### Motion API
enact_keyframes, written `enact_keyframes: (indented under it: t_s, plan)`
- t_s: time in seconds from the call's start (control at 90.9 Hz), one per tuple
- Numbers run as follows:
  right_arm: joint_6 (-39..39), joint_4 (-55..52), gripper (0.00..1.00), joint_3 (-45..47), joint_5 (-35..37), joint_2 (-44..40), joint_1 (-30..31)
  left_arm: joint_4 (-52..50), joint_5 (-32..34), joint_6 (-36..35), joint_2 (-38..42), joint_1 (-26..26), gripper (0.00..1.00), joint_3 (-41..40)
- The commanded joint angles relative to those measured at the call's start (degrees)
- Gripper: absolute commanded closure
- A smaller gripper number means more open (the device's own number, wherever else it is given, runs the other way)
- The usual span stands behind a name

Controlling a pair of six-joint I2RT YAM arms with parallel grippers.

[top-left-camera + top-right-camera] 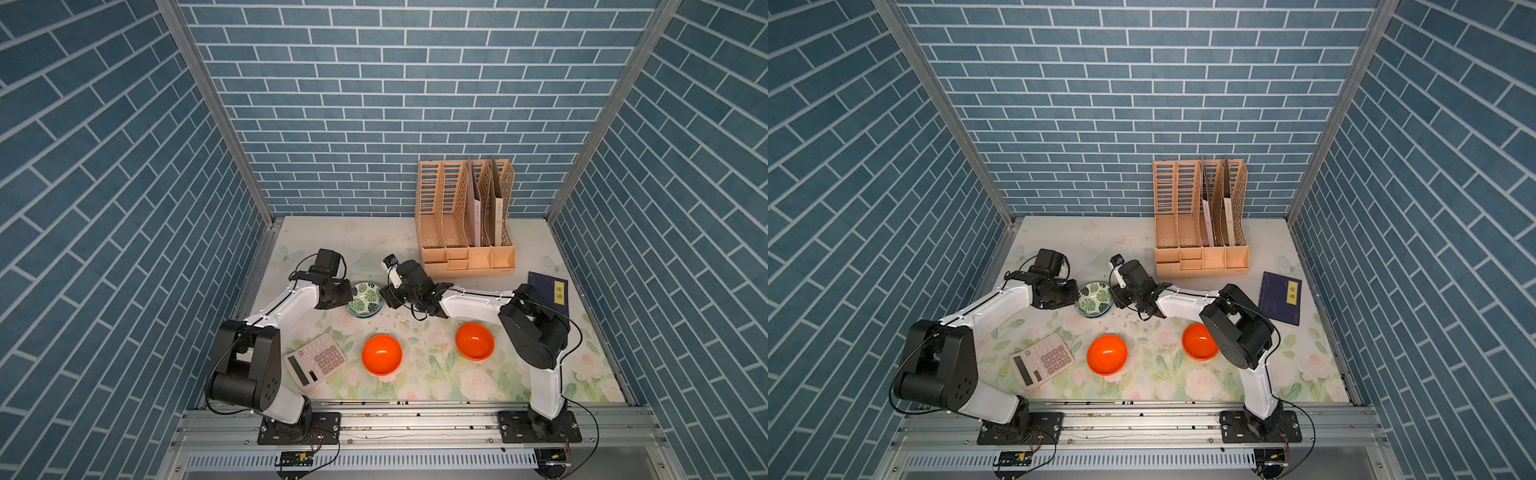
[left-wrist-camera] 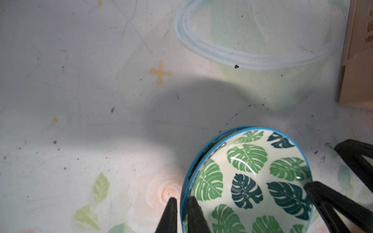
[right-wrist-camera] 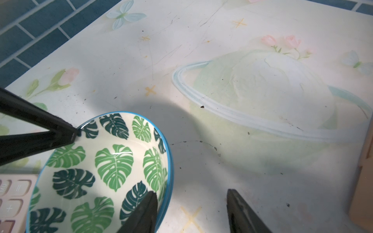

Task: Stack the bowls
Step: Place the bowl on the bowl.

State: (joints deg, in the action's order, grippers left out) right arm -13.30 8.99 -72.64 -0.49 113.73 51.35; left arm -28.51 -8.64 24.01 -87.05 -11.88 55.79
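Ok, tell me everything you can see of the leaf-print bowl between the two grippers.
The leaf-print bowl is small, round, glossy and ceramic-looking: white inside with light and dark green leaves, blue rim. It sits slightly askew, nested in a second blue-rimmed bowl on the table. The left gripper is shut on its rim; the right gripper, jaws open, straddles the opposite rim.

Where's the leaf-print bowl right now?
Mid-table in a top view, the leaf-print bowl is between the left gripper, shut on its rim, and the open right gripper, which straddles the rim.
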Motion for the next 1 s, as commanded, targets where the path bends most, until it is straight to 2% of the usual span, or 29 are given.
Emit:
enact_keyframes:
  t_s: [0.0, 0.242, 0.352, 0.561, 0.759, 0.99]
  plan:
    - [-1.46, 0.11, 0.42, 0.69, -0.42, 1.54, -0.11, -0.58, 0.60, 0.16, 1.28, 0.19, 0.83, 1.15]
    - [-1.21, 0.30, 0.41, 1.11, 0.12, 0.24, -0.12, -0.43, 0.57, 0.16, 1.30, 0.19, 0.83, 1.32]
    - [-1.11, 1.13, 0.40, 1.96, 0.68, -1.14, -0.07, -0.47, 0.65, 0.51, 2.05, 0.20, 0.71, 1.89]
    - [-0.90, 2.89, 0.30, 4.31, 3.20, -5.86, -0.12, -1.52, 0.86, 0.80, 4.39, 0.19, 0.64, 4.59]
    - [0.14, 3.45, 0.27, 5.84, 5.65, -10.79, -0.20, -2.60, 0.92, 0.63, 5.68, 0.19, 0.64, 6.04]
    - [0.25, 2.36, 0.26, 5.85, 5.92, -12.87, -0.20, -1.15, 0.46, -0.62, 2.54, 0.19, 0.75, 2.75]
